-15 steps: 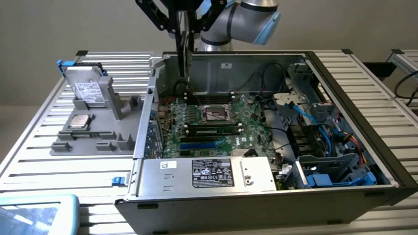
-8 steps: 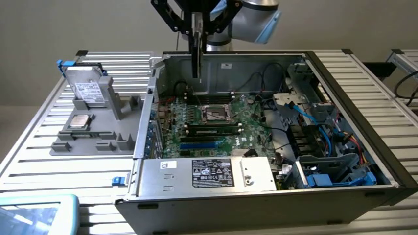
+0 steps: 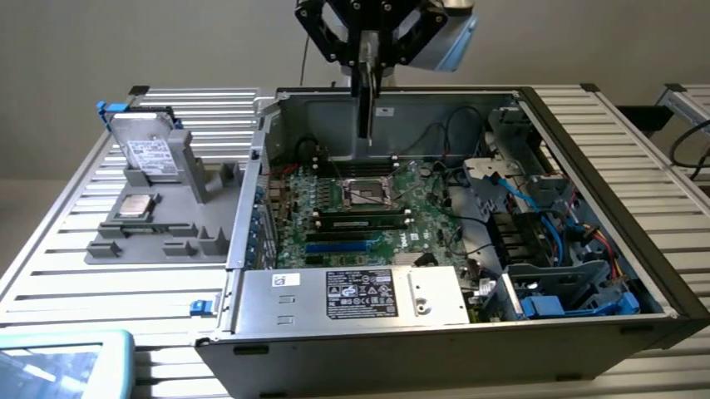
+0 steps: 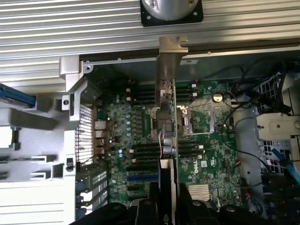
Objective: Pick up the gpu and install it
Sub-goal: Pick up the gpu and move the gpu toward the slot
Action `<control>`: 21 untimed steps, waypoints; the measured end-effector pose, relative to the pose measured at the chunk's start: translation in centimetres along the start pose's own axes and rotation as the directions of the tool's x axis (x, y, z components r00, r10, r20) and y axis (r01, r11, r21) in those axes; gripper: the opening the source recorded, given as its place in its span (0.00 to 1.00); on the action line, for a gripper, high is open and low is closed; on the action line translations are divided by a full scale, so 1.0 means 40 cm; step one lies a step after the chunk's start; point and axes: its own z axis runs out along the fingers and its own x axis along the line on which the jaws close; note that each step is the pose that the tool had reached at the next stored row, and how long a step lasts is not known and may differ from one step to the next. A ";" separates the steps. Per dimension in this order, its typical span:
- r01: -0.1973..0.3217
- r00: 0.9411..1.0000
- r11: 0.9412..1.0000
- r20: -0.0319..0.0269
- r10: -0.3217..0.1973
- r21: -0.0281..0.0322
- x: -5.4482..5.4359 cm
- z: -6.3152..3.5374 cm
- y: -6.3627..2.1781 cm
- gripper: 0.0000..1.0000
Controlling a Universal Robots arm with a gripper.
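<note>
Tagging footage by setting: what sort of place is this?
Probably a robotics lab workcell for PC assembly: a slatted aluminium table, an open computer case, and a pincer holding the gpu above the motherboard.

One case point(image 3: 577, 125) stands open on the one tabletop point(image 3: 66, 274). Inside the case there is one motherboard point(image 3: 433, 199), with one socket point(image 3: 367, 193) and one memory stick point(image 3: 361, 221) on it, and one power supply point(image 3: 355, 295) at the case's near end. Above the case hangs one pincer point(image 3: 367, 62) with one gpu point(image 3: 367, 104) in it. Beside the case, on the exterior view's left, sits one grey holder point(image 3: 166, 224) bearing one hard drive point(image 3: 150, 150) and one processor chip point(image 3: 136, 206).
</note>
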 end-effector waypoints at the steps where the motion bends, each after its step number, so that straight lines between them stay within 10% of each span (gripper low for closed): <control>1: 0.000 1.000 1.000 0.000 0.000 -0.001 -0.011 0.001 0.001 0.27; 10: -0.001 1.000 0.999 -0.008 0.001 -0.037 -0.091 0.009 0.001 0.27; 21: -0.003 1.000 0.999 -0.021 0.002 -0.045 -0.120 0.010 -0.001 0.27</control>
